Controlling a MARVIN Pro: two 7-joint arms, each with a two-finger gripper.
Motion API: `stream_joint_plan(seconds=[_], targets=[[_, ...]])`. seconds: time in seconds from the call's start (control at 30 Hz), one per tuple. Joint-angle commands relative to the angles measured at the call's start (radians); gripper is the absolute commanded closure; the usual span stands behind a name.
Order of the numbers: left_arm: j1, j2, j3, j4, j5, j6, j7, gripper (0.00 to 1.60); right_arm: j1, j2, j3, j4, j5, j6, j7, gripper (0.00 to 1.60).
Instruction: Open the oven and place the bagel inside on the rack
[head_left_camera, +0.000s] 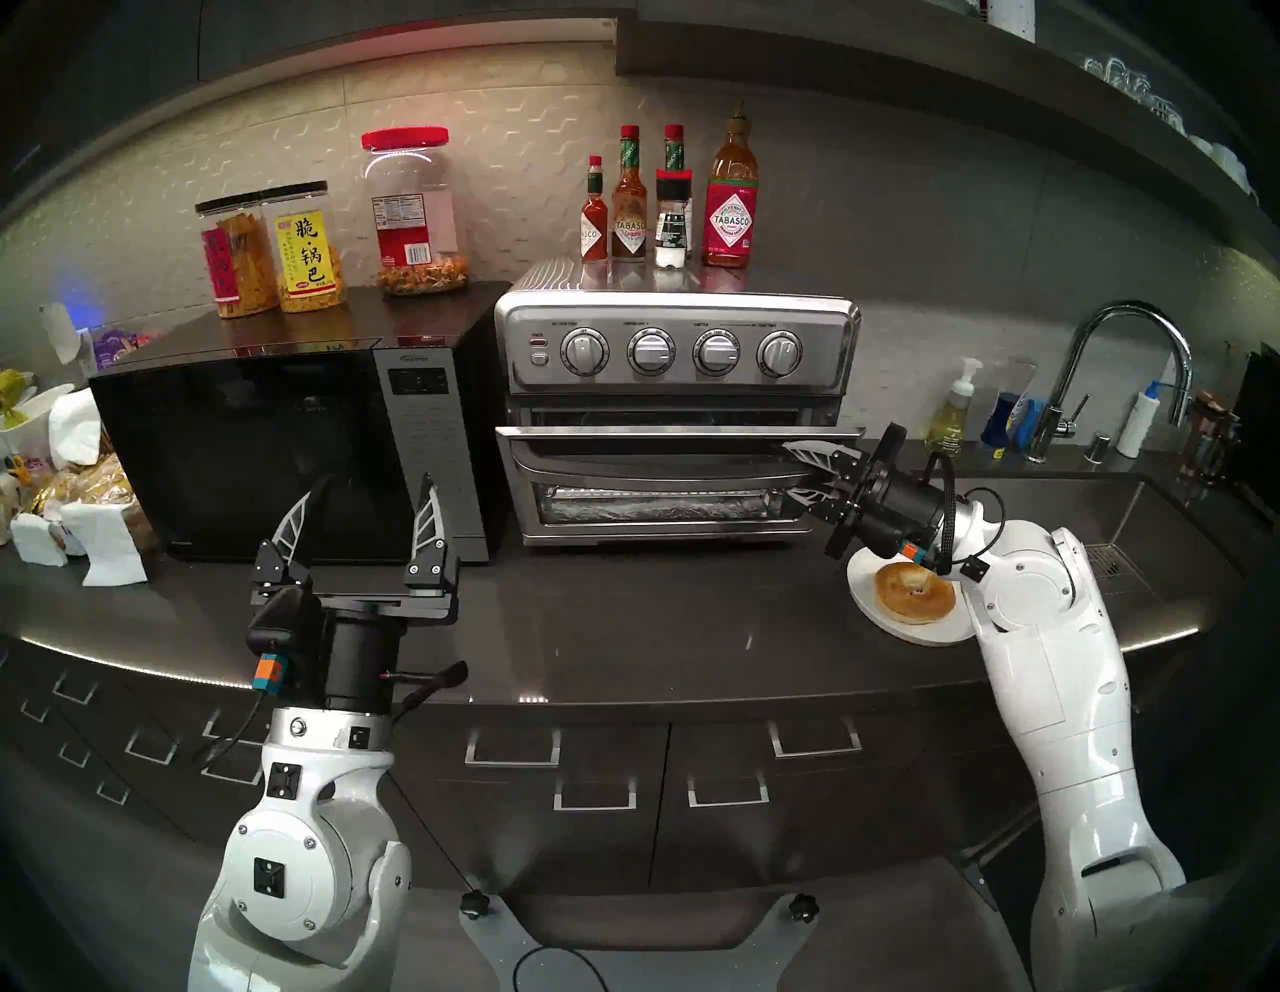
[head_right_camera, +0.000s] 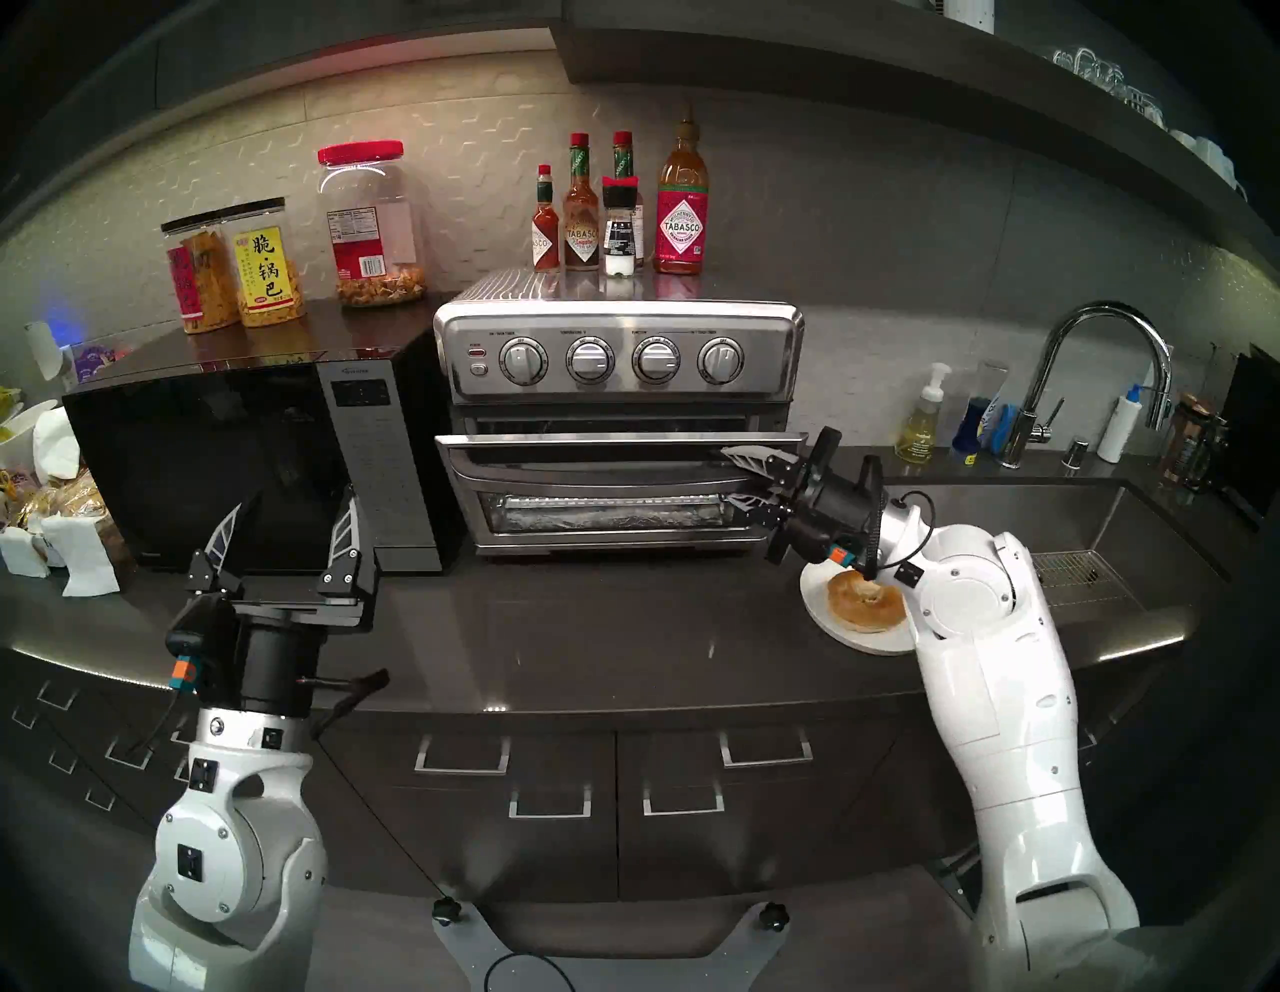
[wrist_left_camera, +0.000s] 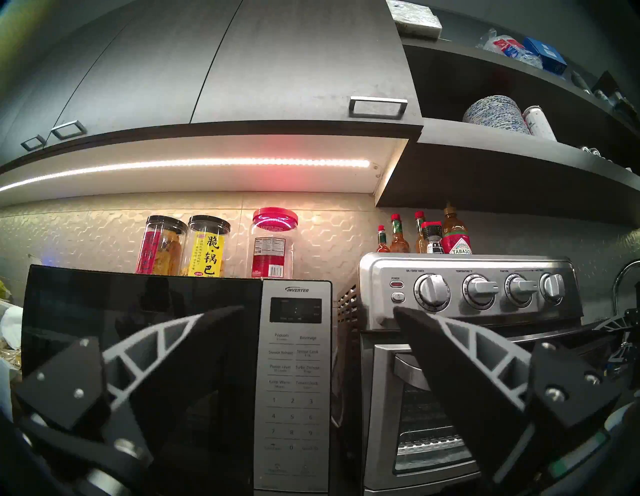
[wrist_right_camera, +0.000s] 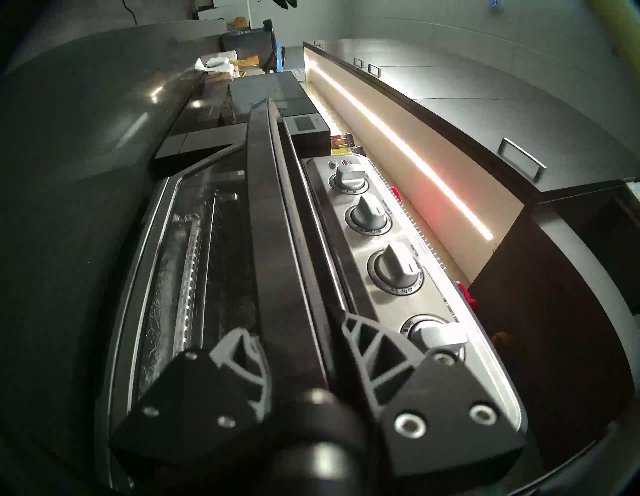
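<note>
The oven (head_left_camera: 675, 409) stands on the dark countertop (head_left_camera: 623, 623) just right of the black microwave (head_left_camera: 277, 443), its drop-down door (head_left_camera: 651, 461) tilted partly open with a gap along the top edge. The right gripper (head_left_camera: 796, 471) comes in level from the right, its two fingers clamped above and below the right end of the door's bar handle (wrist_right_camera: 277, 242) (the wrist view shows the bar running between them). The left gripper (head_left_camera: 370, 509) hovers in front of the microwave, pointing up and away, its jaws spread wide with nothing between them. The bagel (head_left_camera: 914, 592) lies on a round white plate (head_left_camera: 869, 589) on the near right part of the counter, partly hidden under the right arm, well apart from the oven. Through the door glass a ridged metal strip over crinkled foil is visible; the rack itself cannot be made out. Four sauce bottles (head_left_camera: 668, 201) stand on the oven's top, and snack jars (head_left_camera: 305, 249) sit on the microwave.
</note>
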Motion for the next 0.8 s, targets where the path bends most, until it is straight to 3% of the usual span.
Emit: stream_joint_plan(seconds=[0.0, 0.33, 0.37, 0.77], targets=[[-0.003, 0.001, 0.000, -0.017, 0.001, -0.004, -0.001, 0.00, -0.070, -0.051, -0.060, -0.111, 0.015, -0.065, -0.030, 1.60], [-0.005, 0.001, 0.000, -0.015, 0.001, -0.004, -0.001, 0.00, -0.156, -0.076, -0.067, -0.172, -0.016, -0.065, -0.071, 1.60], [-0.005, 0.001, 0.000, -0.015, 0.001, -0.004, -0.001, 0.00, -0.151, -0.077, -0.076, -0.145, -0.014, -0.065, -0.077, 1.60], [-0.006, 0.000, 0.001, -0.014, 0.001, -0.004, -0.001, 0.00, -0.280, -0.065, -0.072, -0.237, -0.082, -0.065, -0.113, 1.60]])
